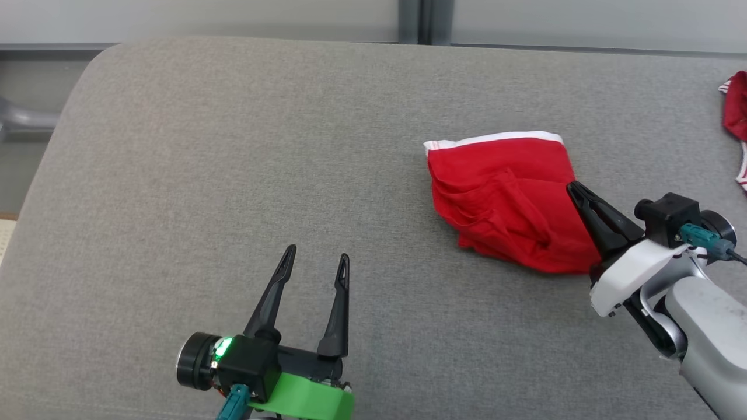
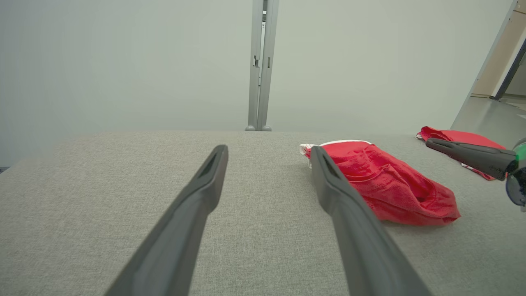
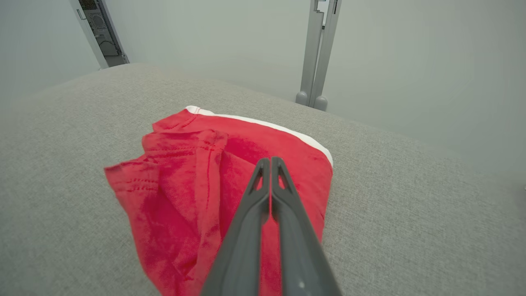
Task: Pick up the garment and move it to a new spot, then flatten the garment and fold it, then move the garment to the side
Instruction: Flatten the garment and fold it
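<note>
The garment point(image 1: 502, 198) is a red bundle with a white band along its far edge, lying loosely folded on the grey fabric surface point(image 1: 233, 175). My right gripper point(image 1: 572, 186) hovers over its right edge, fingers pressed together with no cloth between them. The right wrist view shows the shut gripper point(image 3: 270, 160) above the garment point(image 3: 185, 185). In the left wrist view the garment point(image 2: 390, 185) lies flat and the right gripper point(image 2: 429, 142) hangs clear above it. My left gripper point(image 1: 318, 256) is open, well to the left near the front edge; its fingers point(image 2: 205, 185) hold nothing.
Another red cloth with white trim point(image 1: 736, 111) lies at the far right edge of the surface, also seen behind the right gripper as a red cloth point(image 2: 456, 135). A pale wall with a grey post point(image 2: 261, 61) stands beyond the far edge.
</note>
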Robot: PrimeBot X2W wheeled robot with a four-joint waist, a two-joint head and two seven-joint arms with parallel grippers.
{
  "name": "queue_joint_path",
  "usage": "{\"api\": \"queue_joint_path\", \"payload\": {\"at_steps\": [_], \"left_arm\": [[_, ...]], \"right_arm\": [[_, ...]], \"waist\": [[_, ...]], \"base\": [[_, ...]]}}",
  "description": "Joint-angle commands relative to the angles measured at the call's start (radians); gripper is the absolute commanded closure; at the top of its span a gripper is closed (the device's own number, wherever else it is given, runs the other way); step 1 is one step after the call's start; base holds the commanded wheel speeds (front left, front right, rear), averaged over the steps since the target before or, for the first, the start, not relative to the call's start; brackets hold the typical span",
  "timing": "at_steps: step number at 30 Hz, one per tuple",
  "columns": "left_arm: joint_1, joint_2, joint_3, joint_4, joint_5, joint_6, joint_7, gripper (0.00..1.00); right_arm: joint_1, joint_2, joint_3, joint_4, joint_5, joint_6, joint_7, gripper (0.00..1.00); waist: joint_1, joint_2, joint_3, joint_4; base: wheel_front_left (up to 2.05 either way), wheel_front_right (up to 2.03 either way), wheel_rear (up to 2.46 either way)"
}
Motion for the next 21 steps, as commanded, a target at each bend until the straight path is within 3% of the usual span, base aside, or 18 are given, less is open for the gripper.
{"api": "queue_joint_path", "payload": {"at_steps": [1,8,21], "left_arm": [[-0.022,0.001,-0.006,-0.001,-0.007,0.004,0.0,0.0],[-0.028,0.001,-0.024,-0.006,-0.028,0.021,0.0,0.0],[-0.027,0.001,-0.015,-0.025,-0.023,0.029,0.0,0.0]], "right_arm": [[-0.028,-0.018,0.032,0.011,0.036,-0.001,-0.002,1.0],[-0.088,-0.105,0.234,0.039,0.175,-0.001,-0.002,1.0],[-0.07,-0.122,0.454,-0.151,0.226,-0.001,-0.002,1.0]], "waist": [[0.0,0.0,0.04,0.062],[0.0,0.0,0.067,0.102],[0.0,0.0,0.067,0.09]], "base": [[0.0,0.0,0.0],[0.0,0.0,0.0],[0.0,0.0,0.0]]}}
